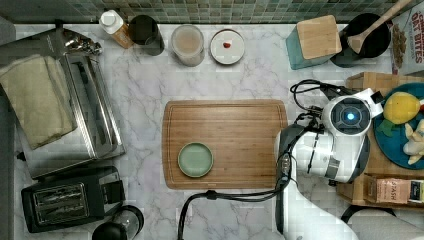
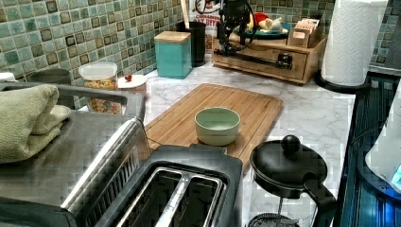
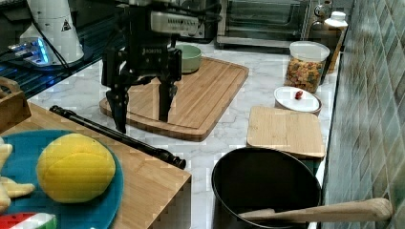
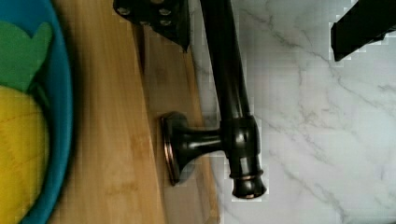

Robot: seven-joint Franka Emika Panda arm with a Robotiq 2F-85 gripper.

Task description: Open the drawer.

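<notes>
Tool of the single arm, released, fingers spread and pointing down, poised over the black bar handle of the drawer. Drawer in the front of a wooden box at the counter edge near the tiled wall, apparently shut or nearly so, front close to flush in the wrist view. Blue plate with toy fruit on the box top. Handle long axis parallel to the drawer front, crossing the line between the two fingers roughly at right angles. One finger on the box side of the bar, the other over bare marble on the far side: bar between them, not yet touched. Handle directly below the tool, toward the bar's end post. Likely next: descent, closure on the bar, then a pull away from the box toward the cutting board.
</notes>
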